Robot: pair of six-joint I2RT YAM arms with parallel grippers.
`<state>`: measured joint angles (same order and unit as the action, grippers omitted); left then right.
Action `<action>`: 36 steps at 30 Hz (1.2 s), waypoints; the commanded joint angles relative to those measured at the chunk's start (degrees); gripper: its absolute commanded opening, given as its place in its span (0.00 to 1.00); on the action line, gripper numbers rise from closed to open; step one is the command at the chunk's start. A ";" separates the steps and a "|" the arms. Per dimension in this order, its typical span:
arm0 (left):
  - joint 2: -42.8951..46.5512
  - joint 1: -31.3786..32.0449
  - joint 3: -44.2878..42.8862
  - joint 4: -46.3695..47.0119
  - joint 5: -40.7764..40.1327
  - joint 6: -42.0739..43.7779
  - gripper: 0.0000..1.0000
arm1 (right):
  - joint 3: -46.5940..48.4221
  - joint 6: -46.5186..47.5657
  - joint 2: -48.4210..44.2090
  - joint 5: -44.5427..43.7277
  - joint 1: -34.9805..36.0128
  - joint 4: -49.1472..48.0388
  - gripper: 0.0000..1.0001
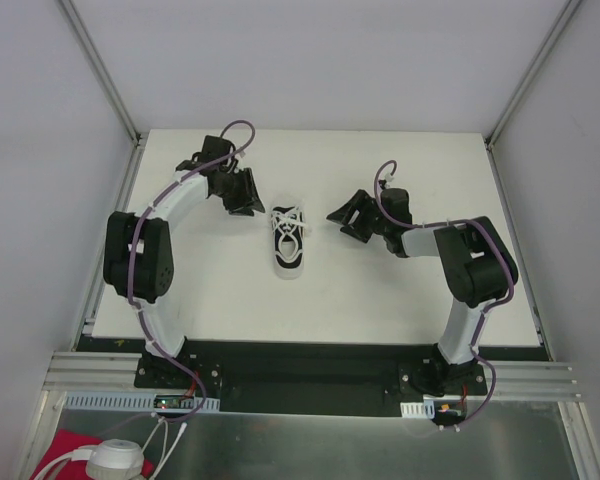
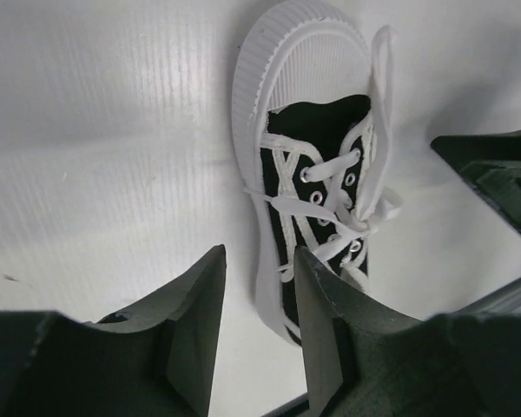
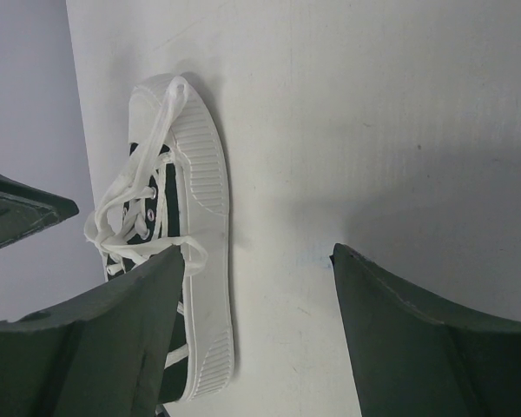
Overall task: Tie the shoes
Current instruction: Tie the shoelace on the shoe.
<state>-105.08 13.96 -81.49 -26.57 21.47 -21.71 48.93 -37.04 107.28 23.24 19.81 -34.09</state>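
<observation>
Sneaker [image 1: 288, 245] lies between the arms, long axis near-far; left gripper [image 1: 243, 203] narrowly parted, right gripper [image 1: 342, 220] wide, both empty.

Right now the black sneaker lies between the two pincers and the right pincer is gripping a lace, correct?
No: the right pincer is open and holds nothing, as the right wrist view shows. The black sneaker does lie between it and the left pincer.
</observation>
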 commanded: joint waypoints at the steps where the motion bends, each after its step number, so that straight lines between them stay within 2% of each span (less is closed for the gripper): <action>1: 0.67 0.02 -0.68 2.66 9.10 -13.34 0.35 | 1.87 -0.32 0.03 0.75 0.40 -2.30 0.73; 8: -2.50 0.63 -0.16 7.83 13.85 -25.46 0.34 | 2.05 -0.40 0.21 0.66 0.84 -2.39 0.73; 11: -2.59 0.72 0.90 9.77 13.16 -28.02 0.35 | 2.14 -0.40 0.38 0.75 0.75 -2.39 0.73; 21: -4.43 0.55 1.86 9.95 11.13 -29.17 0.36 | 1.87 -0.40 -0.15 0.75 0.75 -2.39 0.73; 36: -2.15 -0.86 6.43 11.62 9.46 -30.32 0.38 | 2.14 -0.40 -0.06 1.19 0.75 -2.48 0.73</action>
<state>-109.49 14.06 -76.53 -16.43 32.03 -50.63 48.95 -37.06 107.50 23.40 20.40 -34.09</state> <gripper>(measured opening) 0.377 0.728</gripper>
